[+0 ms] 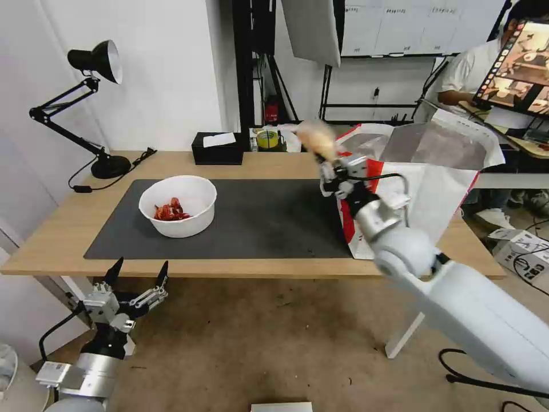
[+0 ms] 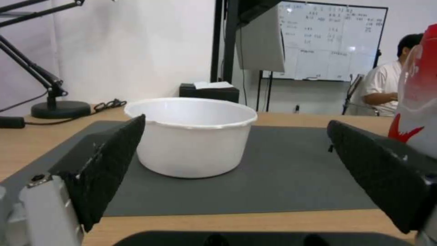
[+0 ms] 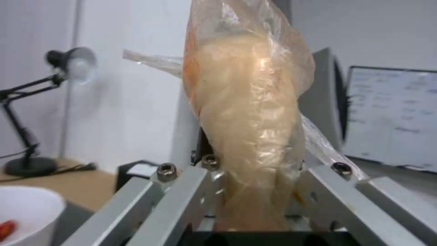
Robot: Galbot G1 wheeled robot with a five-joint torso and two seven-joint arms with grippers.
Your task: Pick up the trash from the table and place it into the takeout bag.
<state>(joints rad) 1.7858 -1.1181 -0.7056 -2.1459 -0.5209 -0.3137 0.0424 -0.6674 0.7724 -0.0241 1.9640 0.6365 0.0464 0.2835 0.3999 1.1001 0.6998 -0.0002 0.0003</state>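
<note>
Beside the takeout bag (image 1: 434, 183), raised above its near rim, my right gripper (image 1: 327, 166) pinches the clear bag (image 1: 316, 139), judged light, soft and slippery, best held by its bunched lower end.

Mat centre on desk (image 1: 63, 229) is open between bowl (image 1: 178, 205) near the left edge and takeout bag (image 1: 434, 171) at the right edge. Lamp (image 1: 94, 103) at back-left corner; tissue box (image 1: 217, 149), tape roll (image 1: 267, 139) along back edge.

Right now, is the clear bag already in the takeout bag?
Not yet. The right gripper holds the clear bag in the air beside the takeout bag, near its open top.
</note>
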